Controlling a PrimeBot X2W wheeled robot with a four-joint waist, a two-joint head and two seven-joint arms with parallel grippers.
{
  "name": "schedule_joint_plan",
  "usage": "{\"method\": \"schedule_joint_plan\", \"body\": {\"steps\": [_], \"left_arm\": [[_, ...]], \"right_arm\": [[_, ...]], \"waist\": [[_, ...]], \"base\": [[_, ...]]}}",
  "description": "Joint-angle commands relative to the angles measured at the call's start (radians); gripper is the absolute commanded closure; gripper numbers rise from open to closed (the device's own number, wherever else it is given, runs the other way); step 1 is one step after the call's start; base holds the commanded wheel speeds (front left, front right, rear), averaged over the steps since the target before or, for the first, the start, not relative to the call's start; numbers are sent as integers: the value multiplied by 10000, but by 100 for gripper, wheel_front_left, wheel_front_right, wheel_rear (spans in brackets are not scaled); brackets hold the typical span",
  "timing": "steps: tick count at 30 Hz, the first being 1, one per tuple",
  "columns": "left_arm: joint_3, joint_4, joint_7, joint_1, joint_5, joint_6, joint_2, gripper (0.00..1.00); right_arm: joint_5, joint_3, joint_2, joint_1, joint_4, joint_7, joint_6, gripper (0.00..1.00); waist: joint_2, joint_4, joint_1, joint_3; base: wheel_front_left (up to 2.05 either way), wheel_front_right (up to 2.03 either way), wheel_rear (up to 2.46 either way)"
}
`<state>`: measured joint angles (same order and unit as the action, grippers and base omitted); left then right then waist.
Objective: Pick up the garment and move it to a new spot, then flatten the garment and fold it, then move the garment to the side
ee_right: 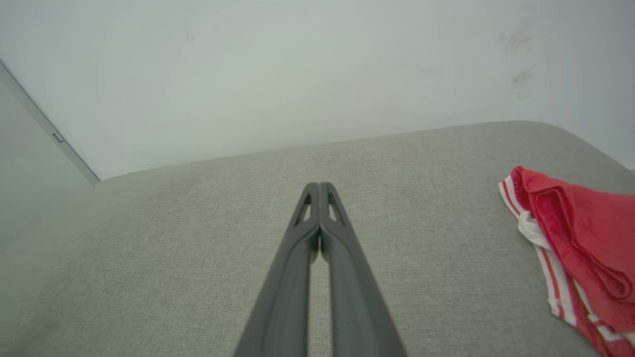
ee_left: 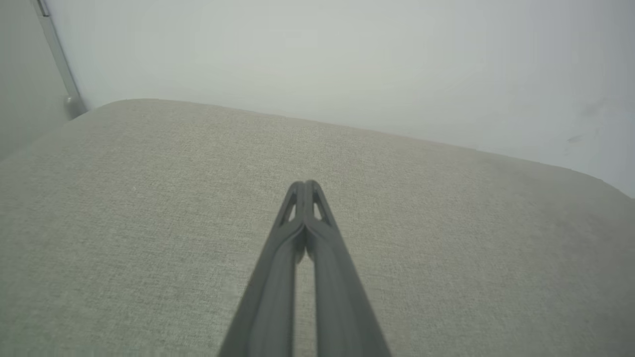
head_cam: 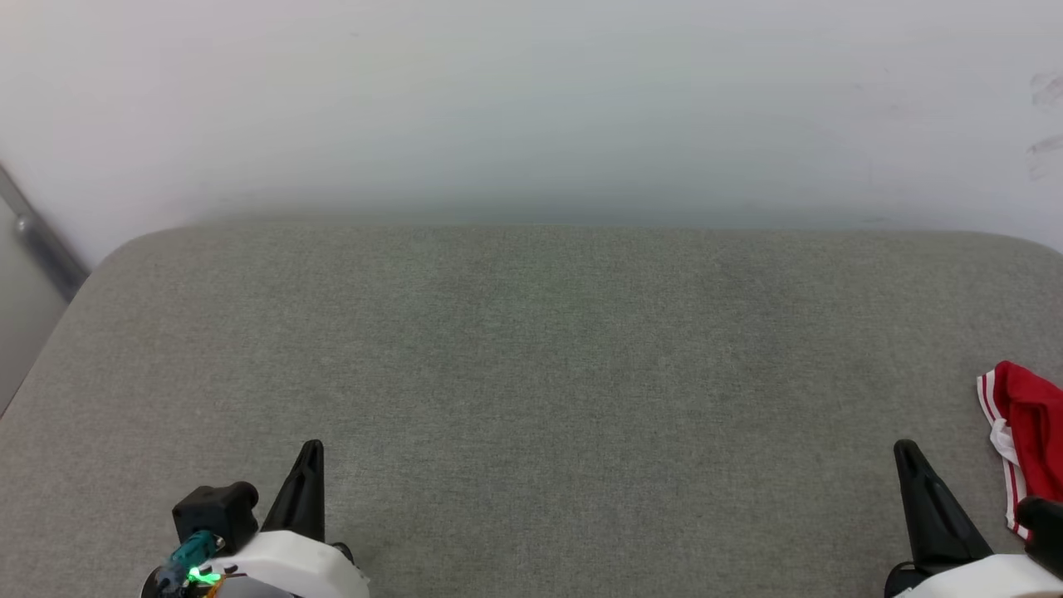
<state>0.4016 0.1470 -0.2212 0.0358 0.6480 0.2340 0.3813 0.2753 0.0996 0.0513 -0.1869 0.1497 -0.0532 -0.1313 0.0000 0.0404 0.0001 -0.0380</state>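
- Left pincer [head_cam: 309,457], lower left of the head view: clenched, tips together, nothing between them. It stood above bare cloth.
- Right pincer [head_cam: 907,455], lower right of the head view: likewise clenched and empty. It was just left of the red T-shirt and not touching it.
- Red T-shirt [head_cam: 1030,415]: lay at the far right edge of the head view, on the padded grey tabletop [head_cam: 531,374]. It was cut off by the frame. In the right wrist view it sat at the right, bunched in loose layers, with the striped white sleeve trim facing the pincer. Its lettering was not visible.
- Stage: the shirt off to one side in a soft heap would suit either a crumpled garment waiting to be lifted or one already set aside after folding. The layers looked too untidy to tell which.

Risks, as judged:
- Most of the shirt lay outside every view, so its extent and how close it sat to the tabletop's right rim were unknown. A tug toward that rim could spill it over.
- Clenched tips meeting cloth would shove and ruck it rather than take hold.
- A pinch on the outer trim alone would likely drag one layer and leave the rest trailing.
- A sideways swing of the right arm could snag the sleeve and undo any fold.
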Motion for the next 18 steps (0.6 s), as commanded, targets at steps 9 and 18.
{"method": "schedule_joint_plan", "body": {"steps": [9,18], "left_arm": [[-823,75,453,318,1488,-564,-387,100],[-1357,223,801,398,2579,-976,-737,100]], "right_arm": [[2115,-86,140,664,-468,18,1,100],[3649,-136,182,969,-915,0,2,100]], "waist": [[0,-34,0,34],[0,-65,0,65]], "base": [[0,0,0],[0,0,0]]}}
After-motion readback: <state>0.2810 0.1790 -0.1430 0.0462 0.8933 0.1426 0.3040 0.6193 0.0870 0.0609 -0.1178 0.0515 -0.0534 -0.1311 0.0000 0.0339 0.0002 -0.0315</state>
